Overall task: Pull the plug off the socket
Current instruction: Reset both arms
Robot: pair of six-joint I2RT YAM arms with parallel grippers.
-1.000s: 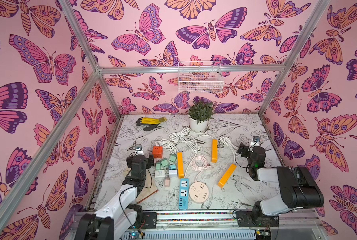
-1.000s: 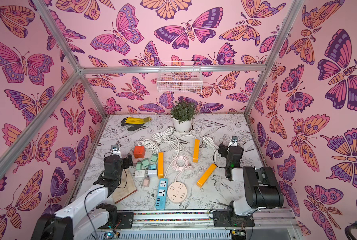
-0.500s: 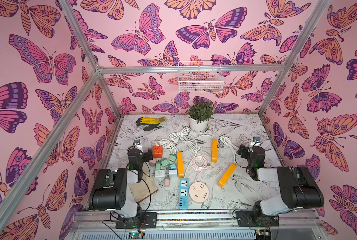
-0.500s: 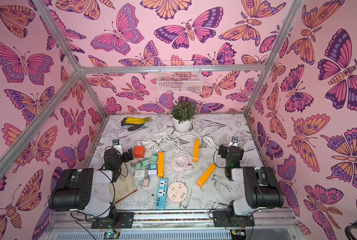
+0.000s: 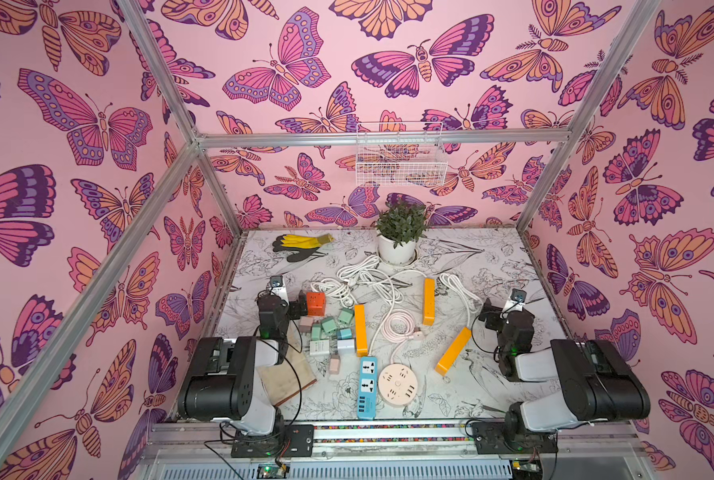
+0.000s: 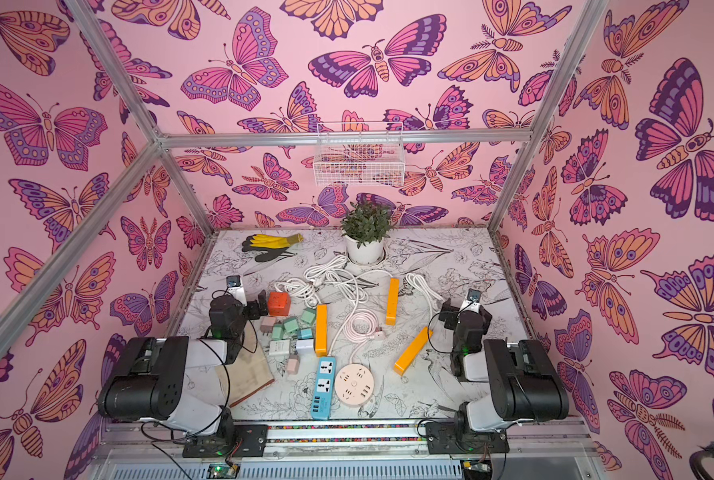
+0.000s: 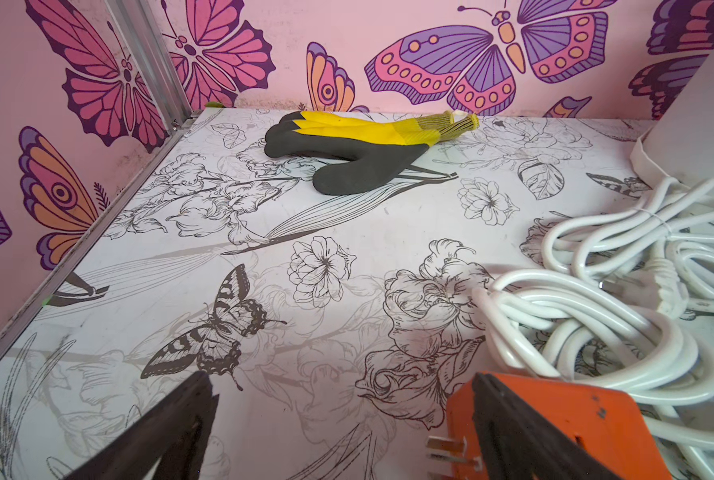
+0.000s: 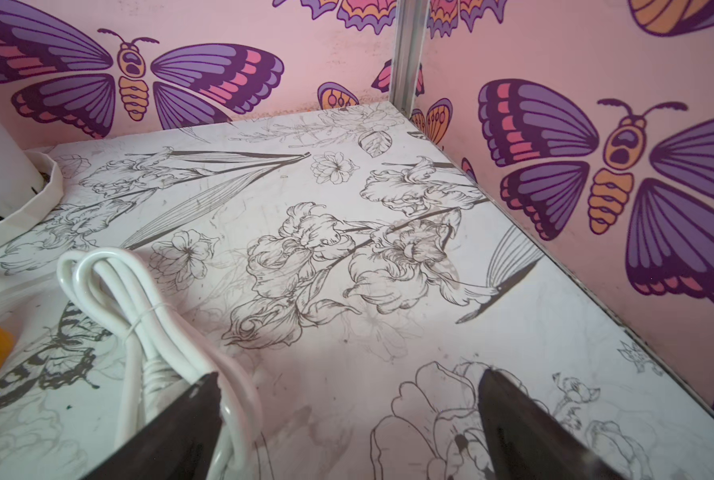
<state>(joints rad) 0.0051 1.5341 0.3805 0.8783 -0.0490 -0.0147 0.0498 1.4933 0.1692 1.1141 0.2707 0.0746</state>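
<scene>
Orange socket cube (image 5: 315, 302) just beside left jaws; 2 arms (image 5: 222, 382) (image 5: 588, 382) folded low (all jaws apart).

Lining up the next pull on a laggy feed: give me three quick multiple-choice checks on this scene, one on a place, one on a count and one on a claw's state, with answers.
1. Where is the orange cube socket?
A. right by the left claw
B. right by the right claw
C. midway between the two claws

2. How many yellow bar strips are laid out?
A. two
B. three
C. five

3. How is the right claw?
A. shut, empty
B. shut on something
C. open, gripping nothing

Answers:
1 A: in the left wrist view the cube shows right at one jaw.
2 B: both top views show three.
3 C: in the right wrist view its jaws stand wide apart with nothing between them.
</scene>
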